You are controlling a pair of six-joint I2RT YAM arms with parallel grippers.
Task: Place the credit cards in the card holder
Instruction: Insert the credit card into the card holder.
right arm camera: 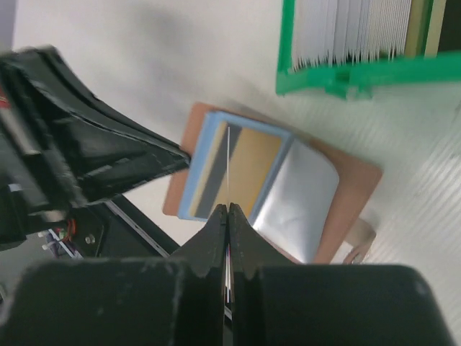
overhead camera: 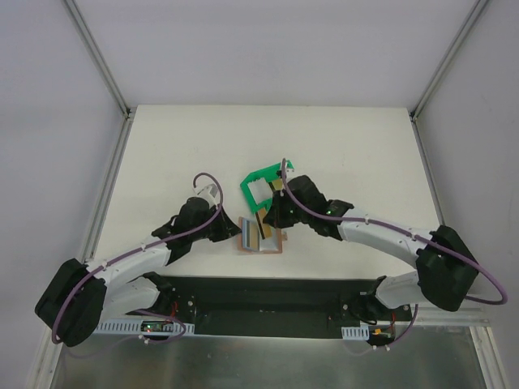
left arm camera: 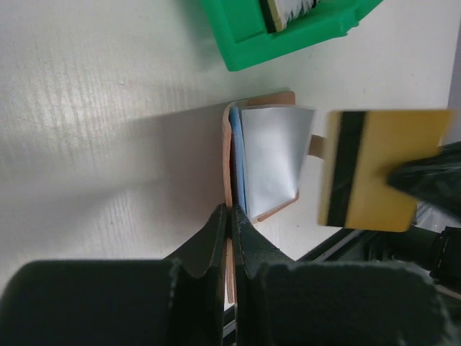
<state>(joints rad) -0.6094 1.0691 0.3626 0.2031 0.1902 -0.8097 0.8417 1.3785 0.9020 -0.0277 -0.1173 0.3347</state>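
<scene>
The card holder (overhead camera: 261, 237) lies open; the left gripper (left arm camera: 230, 216) is clenched on its left flap, as far as I can see. Just above its pockets the right gripper (right arm camera: 228, 213) grips the gold card (left arm camera: 374, 169) edge-on. The green bin (overhead camera: 261, 185) sits just behind it

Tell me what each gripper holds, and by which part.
Left gripper pinches the tan leather bifold card holder by one edge; right gripper pinches the gold rectangular card by the edge opposite its black stripe.
</scene>
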